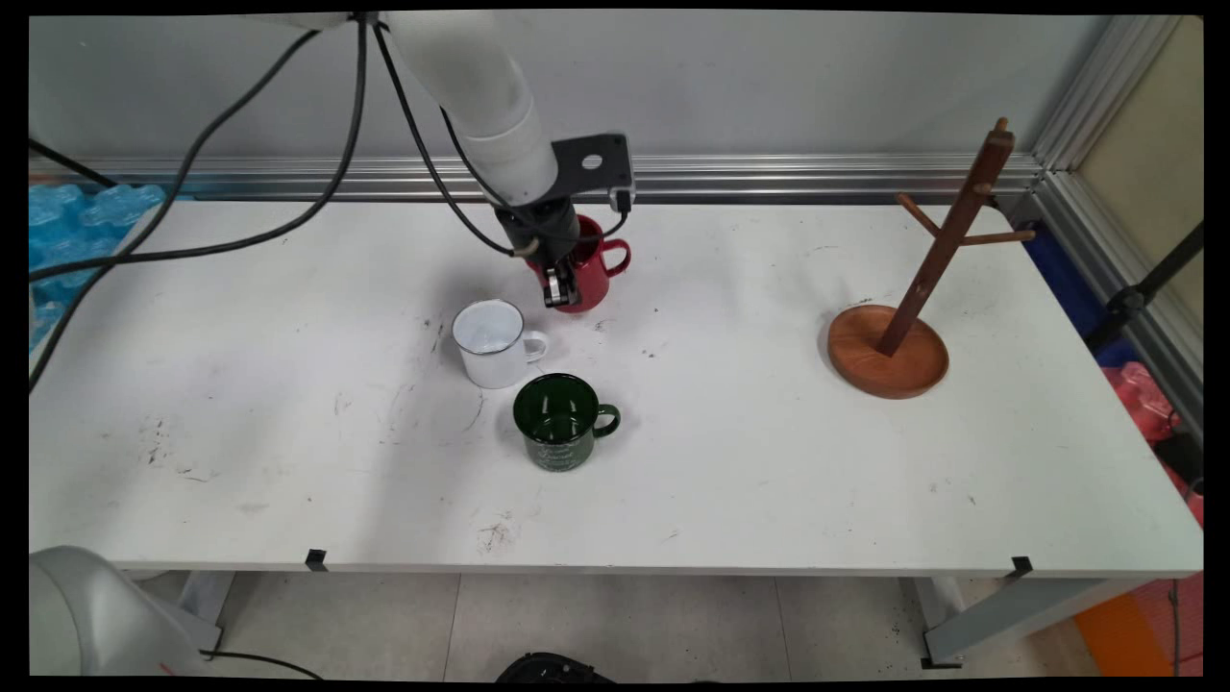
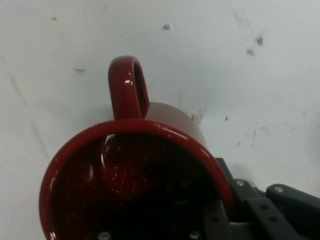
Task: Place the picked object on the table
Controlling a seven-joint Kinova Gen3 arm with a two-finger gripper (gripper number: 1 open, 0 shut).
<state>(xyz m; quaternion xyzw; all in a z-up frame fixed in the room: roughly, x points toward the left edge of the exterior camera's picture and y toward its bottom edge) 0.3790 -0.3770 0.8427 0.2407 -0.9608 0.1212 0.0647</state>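
A red mug (image 1: 598, 273) stands upright on the white table (image 1: 288, 432) near its far edge, handle to the right. My gripper (image 1: 562, 288) comes down on the mug's near-left rim, one finger inside and one outside the wall, shut on it. The hand view looks into the red mug (image 2: 135, 175); its handle points up the picture, and the gripper (image 2: 223, 212) straddles the rim at the lower right. A white mug (image 1: 492, 342) stands just in front and to the left. A dark green mug (image 1: 560, 421) stands nearer the front.
A wooden mug tree (image 1: 947, 240) with bare pegs leans on a round wooden base (image 1: 870, 370) at the table's right. Black cables (image 1: 240, 125) hang from the arm over the left rear of the table. An aluminium rail runs along the wall behind.
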